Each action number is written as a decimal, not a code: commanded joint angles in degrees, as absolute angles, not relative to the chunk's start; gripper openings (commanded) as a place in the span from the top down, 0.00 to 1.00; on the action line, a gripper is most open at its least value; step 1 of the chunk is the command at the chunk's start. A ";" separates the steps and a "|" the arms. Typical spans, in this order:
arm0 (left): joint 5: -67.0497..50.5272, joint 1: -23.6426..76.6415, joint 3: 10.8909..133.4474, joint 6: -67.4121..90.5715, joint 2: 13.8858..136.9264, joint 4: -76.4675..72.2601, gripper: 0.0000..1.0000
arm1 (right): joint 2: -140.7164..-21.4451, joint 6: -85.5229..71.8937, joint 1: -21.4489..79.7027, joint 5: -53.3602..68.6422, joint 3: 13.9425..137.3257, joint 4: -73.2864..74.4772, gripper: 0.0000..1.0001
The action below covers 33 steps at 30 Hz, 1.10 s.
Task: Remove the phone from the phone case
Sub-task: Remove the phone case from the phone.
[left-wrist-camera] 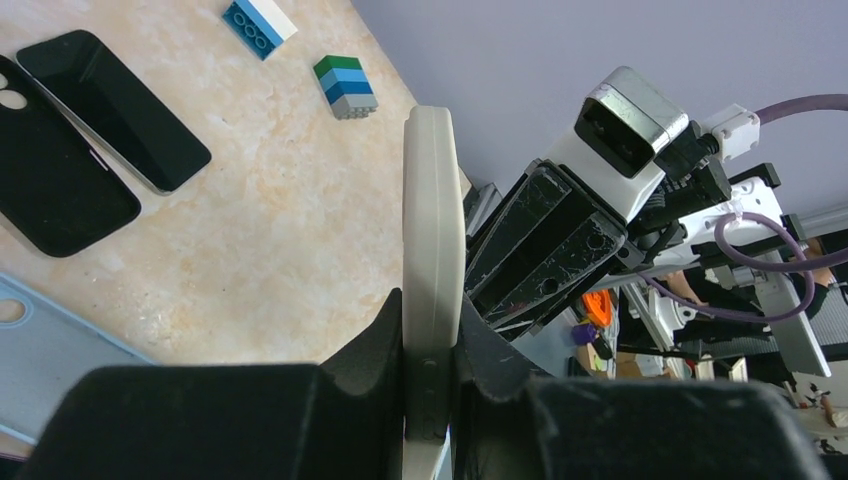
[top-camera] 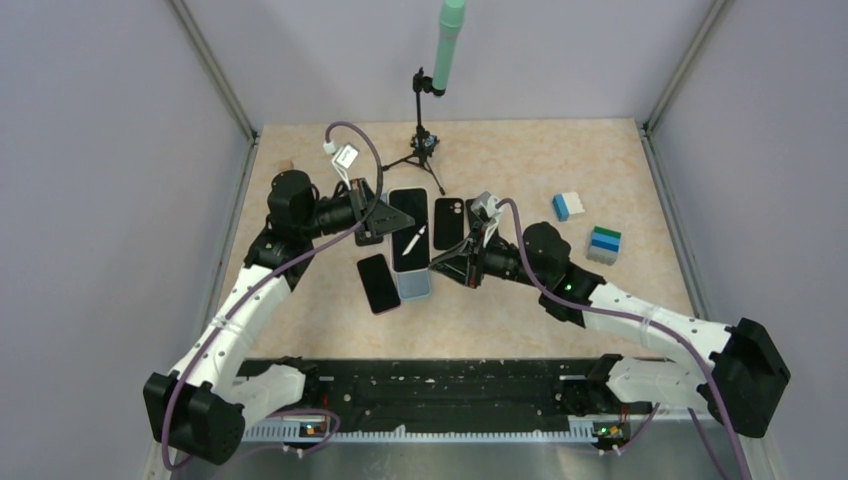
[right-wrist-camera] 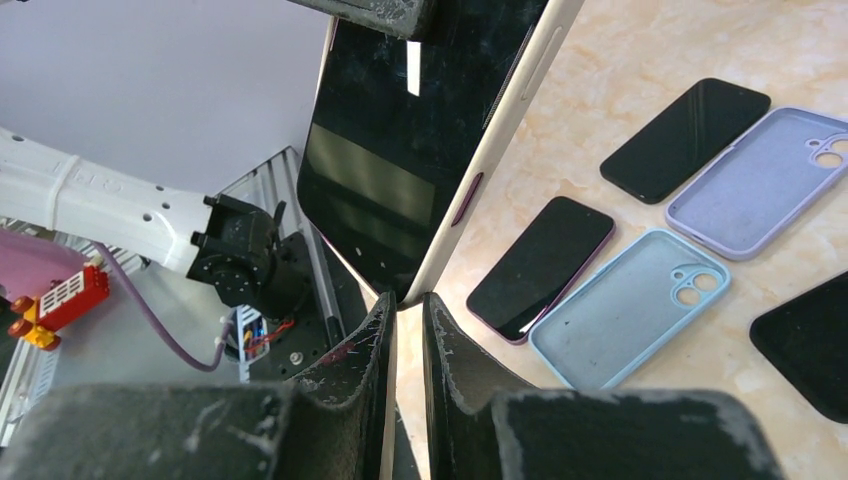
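The phone (right-wrist-camera: 385, 150), black screen up, sits in a white phone case (left-wrist-camera: 432, 210) and hangs tilted above the table. My left gripper (left-wrist-camera: 432, 330) is shut on one long edge of the case, over its side buttons. My right gripper (right-wrist-camera: 405, 300) is nearly closed, its tips pinching the case's lower corner. From above, the phone (top-camera: 408, 225) spans between the left gripper (top-camera: 378, 222) and the right gripper (top-camera: 442, 262).
On the table lie a light blue case (right-wrist-camera: 625, 305), a lavender case (right-wrist-camera: 760, 180), a purple-edged phone (right-wrist-camera: 540, 265), a black phone (right-wrist-camera: 685, 140) and a black case (top-camera: 450, 220). Brick stacks (top-camera: 567, 206) (top-camera: 604, 243) stand at the right. A tripod (top-camera: 428, 145) stands at the back.
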State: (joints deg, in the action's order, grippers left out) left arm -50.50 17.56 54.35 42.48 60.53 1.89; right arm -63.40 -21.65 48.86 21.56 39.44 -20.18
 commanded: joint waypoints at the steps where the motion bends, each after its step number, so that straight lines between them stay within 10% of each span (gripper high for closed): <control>1: -58.00 18.68 57.74 50.66 57.83 -5.89 1.00 | -65.69 -17.83 48.47 15.57 39.29 -16.05 0.88; 33: -56.14 18.72 57.05 49.54 58.18 -6.49 1.00 | -63.11 -20.04 48.43 10.29 39.17 -11.97 0.81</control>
State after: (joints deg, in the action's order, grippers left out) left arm -55.07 18.83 54.35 48.58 59.64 -2.22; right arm -67.31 -19.97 48.71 9.28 40.05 -8.64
